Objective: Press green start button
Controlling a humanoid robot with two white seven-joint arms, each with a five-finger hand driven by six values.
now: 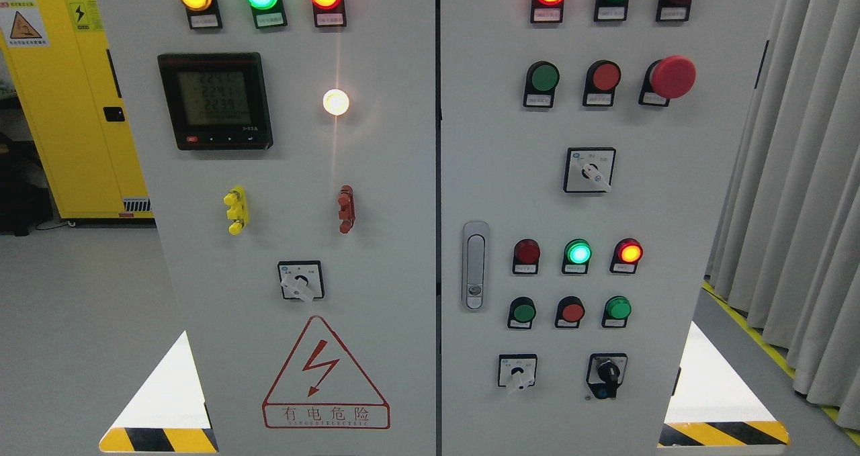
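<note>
Green push button (pixel 541 76): unlit, upper part of the right cabinet door (pixel 712 194), left end of a row of three; its label is too small to read.
Red push button (pixel 606 75): just beside it, to the right.
Red mushroom button (pixel 673 76): right end of that row, near the door's right edge.
Rotary selector switch (pixel 589 170): below the row.
Lit green lamp (pixel 578 252): lower on the door, between two red lamps.
Smaller green button (pixel 522 311): beneath those lamps, left end.
Hands: neither shows, so I cannot tell their state.

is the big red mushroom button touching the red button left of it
Apart. The head view shows bare grey panel between the mushroom button and the red button.
</note>
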